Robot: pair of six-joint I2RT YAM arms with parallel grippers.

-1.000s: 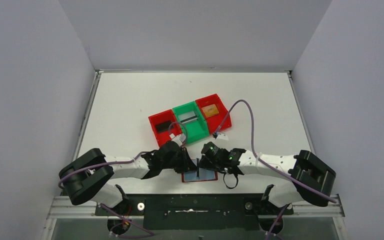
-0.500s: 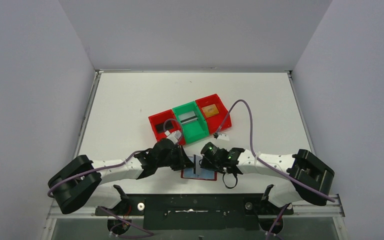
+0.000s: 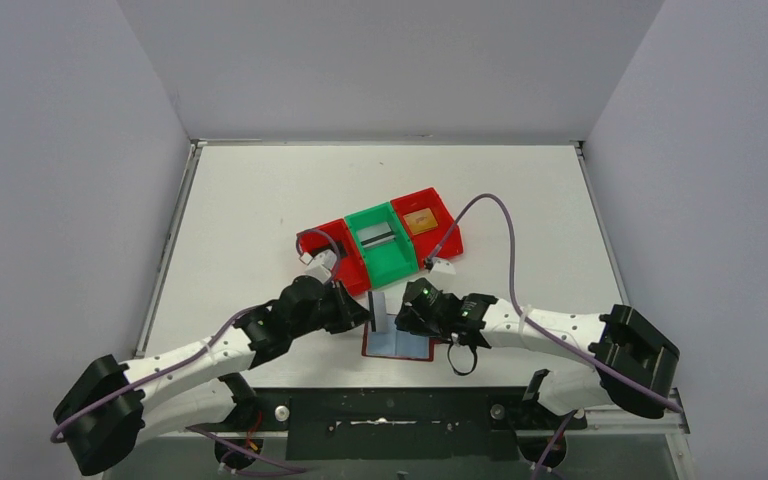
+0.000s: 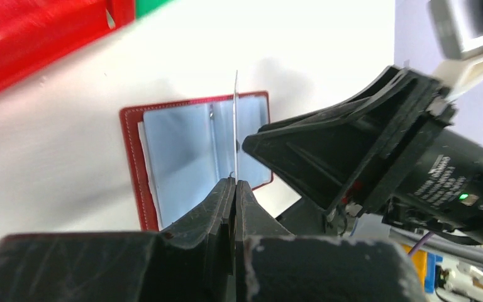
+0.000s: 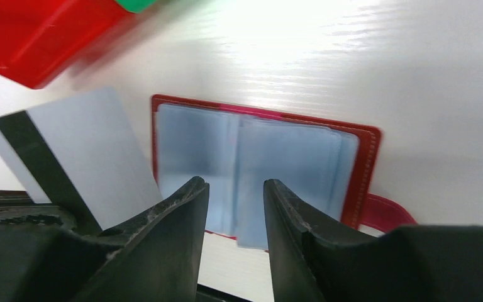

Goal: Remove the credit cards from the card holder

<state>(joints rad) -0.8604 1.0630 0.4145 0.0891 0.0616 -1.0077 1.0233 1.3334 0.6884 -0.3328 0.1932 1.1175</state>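
I count three credit cards in sight: one silver-grey card pinched in the left gripper, one grey card lying in the green bin, and one gold-tan card in the right red bin. There is one card holder, open at the near edge. The bins come to three in a row, two red and one green; the left red bin is partly hidden, so I can't count inside it.
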